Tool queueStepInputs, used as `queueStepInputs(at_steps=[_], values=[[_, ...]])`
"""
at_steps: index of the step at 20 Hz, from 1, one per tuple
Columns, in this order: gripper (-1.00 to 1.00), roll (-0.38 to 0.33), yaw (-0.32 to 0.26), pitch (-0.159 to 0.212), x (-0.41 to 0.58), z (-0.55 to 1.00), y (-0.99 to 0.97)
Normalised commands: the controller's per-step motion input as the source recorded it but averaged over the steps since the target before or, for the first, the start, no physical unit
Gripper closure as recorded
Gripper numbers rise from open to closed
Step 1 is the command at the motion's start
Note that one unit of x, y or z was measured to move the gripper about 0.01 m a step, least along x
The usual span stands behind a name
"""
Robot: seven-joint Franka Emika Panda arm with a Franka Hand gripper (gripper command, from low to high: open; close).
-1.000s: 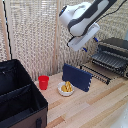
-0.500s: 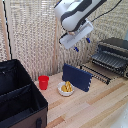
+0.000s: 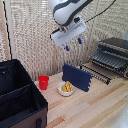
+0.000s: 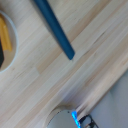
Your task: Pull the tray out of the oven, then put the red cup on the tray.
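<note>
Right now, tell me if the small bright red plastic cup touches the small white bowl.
Apart. The exterior view shows bare wooden tabletop between the red cup and the white bowl.

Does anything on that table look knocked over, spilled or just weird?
Nothing looks spilled or tipped. The red cup stands upright, the white bowl holds yellow food, and the navy panel stands on its own. The oven has its tray showing at the front.

Looks like a staged kitchen corner — a toaster oven (image 3: 113, 56) on a pale wooden worktop (image 3: 95, 107), woven reed screen (image 3: 35, 40) behind — makeshift, not homely.
</note>
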Motion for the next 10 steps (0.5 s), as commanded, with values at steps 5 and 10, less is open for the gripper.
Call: queueStepInputs(at_steps=[5, 10], values=[[-1.00, 0.192, -0.104, -0.013, 0.158, 0.00, 0.65], [-1.00, 0.165, -0.109, -0.020, 0.173, -0.08, 0.66]])
